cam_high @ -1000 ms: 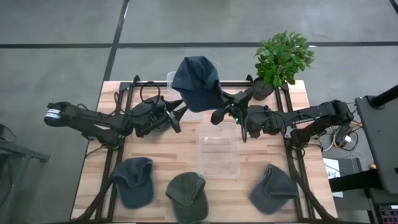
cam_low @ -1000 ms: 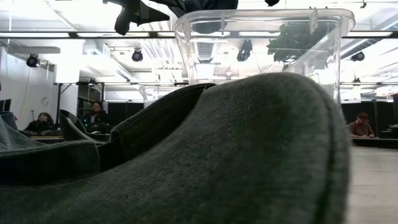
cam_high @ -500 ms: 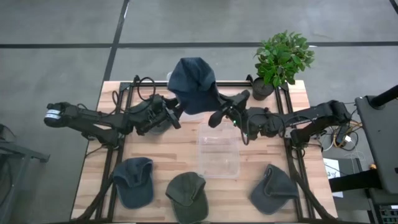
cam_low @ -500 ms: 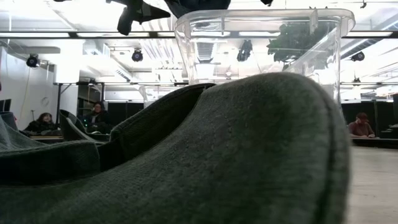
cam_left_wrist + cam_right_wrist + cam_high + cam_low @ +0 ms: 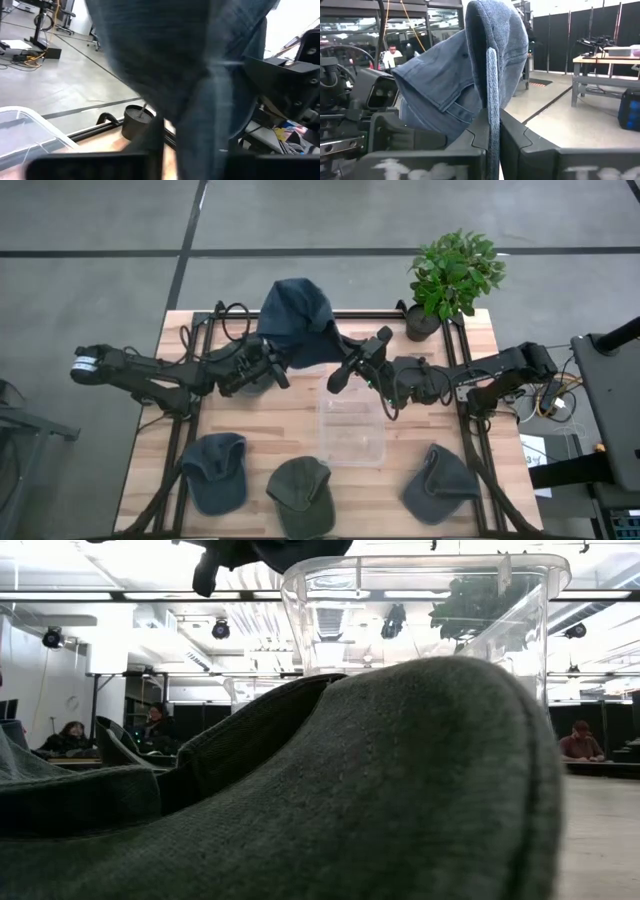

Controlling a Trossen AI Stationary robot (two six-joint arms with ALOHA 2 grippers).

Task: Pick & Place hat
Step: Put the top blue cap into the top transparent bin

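A blue denim hat [image 5: 295, 320] hangs in the air over the table's far middle, between my two grippers; the low view shows only its lower part [image 5: 295, 550]. My right gripper [image 5: 338, 372] comes from the table's right and is shut on the hat [image 5: 470, 75]. My left gripper [image 5: 283, 362] comes from the left and is closed on the hat's other side [image 5: 200, 75]. My left gripper has a fold of the hat's cloth [image 5: 200, 150] running down between its two fingers. It comes level from the table's left. Blur and the cloth hide the exact part. My right gripper pinches an edge of the hat [image 5: 493, 145], seen end-on, between its two fingers [image 5: 517, 145]. The fingers slant toward the table's far left. The hat is lifted clear of the table and stretches ahead of the fingers toward my left gripper.
A clear plastic container [image 5: 352, 428] stands open at the table's middle, just nearer than the grippers. A blue-grey hat [image 5: 216, 470], a green hat [image 5: 302, 495] and a grey hat [image 5: 438, 483] lie along the near edge. A potted plant [image 5: 452, 275] stands at the far right.
My right gripper has carried the blue hat toward the table's left, up to my left gripper. The hat has swung and narrowed as seen from above. My left gripper's fingers, wide apart a second ago, have come together on the hat's cloth.
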